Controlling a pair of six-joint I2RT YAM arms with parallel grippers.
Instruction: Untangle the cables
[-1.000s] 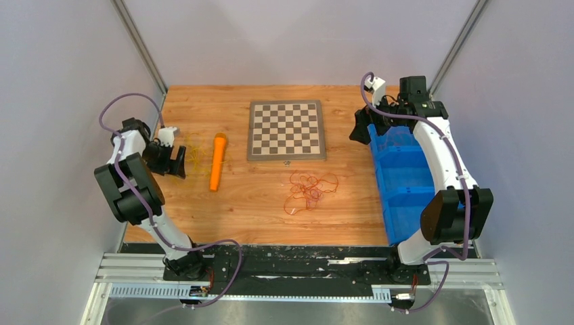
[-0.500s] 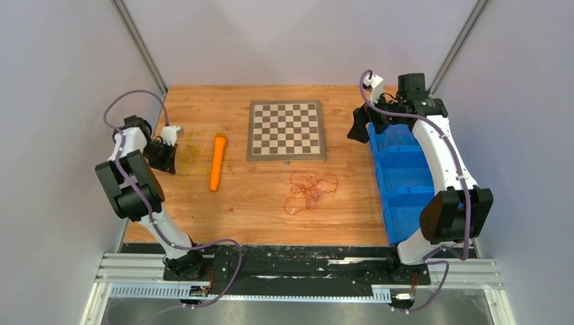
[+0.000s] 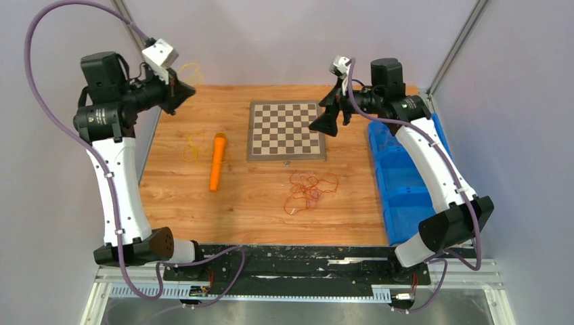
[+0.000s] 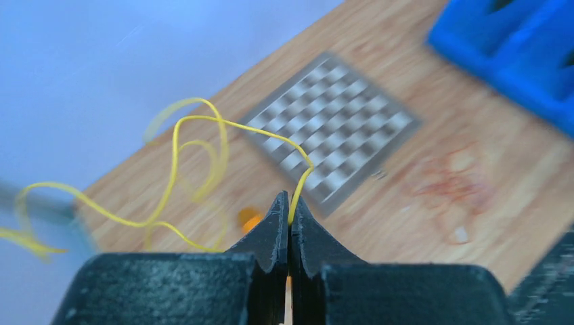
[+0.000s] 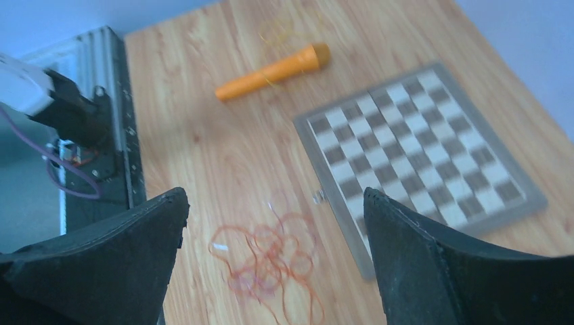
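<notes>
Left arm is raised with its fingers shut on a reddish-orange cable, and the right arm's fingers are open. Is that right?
Not quite. The left gripper is shut on a yellow cable, not a reddish-orange one; the left wrist view shows it pinched at the tips. The reddish-orange cables lie loose on the table. The right gripper is open, as you said.

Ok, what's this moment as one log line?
left end effector: shut on thin yellow wire, aloft | right end effector: open | thin reddish-orange wire tangle: untouched
</notes>
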